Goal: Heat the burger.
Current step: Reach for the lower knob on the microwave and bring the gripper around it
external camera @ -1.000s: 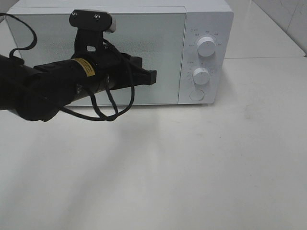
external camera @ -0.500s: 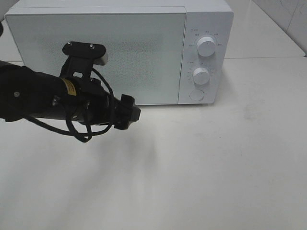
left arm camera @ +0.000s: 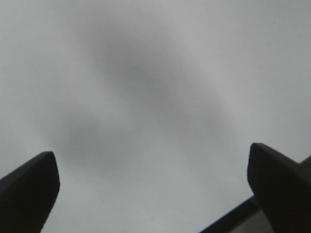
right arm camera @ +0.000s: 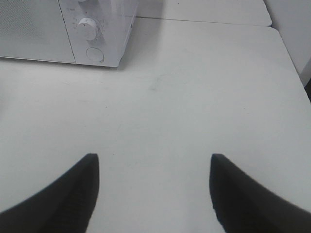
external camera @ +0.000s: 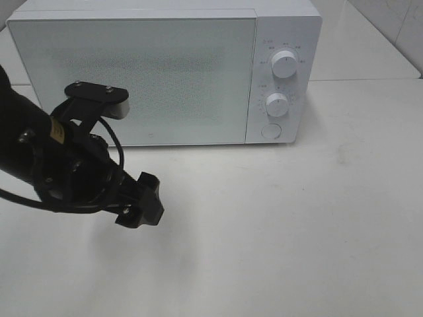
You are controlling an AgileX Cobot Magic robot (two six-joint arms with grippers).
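Note:
The burger is out of view in every frame. A white microwave [external camera: 165,66] stands at the back of the table with its frosted door shut; its lower corner with a knob shows in the right wrist view [right arm camera: 87,29]. My left gripper [external camera: 142,205] hangs over the table in front of the microwave's left half, well clear of the door. In the left wrist view its two dark fingers [left arm camera: 29,189] stand wide apart over bare table, so it is open and empty. My right gripper [right arm camera: 153,189] is also open and empty, above the table to the right of the microwave.
Two white knobs [external camera: 283,63] and a round button [external camera: 271,131] sit on the microwave's right panel. The white table [external camera: 297,218] spreads in front and to the right. A seam between table slabs [right arm camera: 204,22] runs behind.
My left arm has pulled back from the microwave door, moving down and to the left toward the front of the table, and its gripper has opened. The door stays shut.

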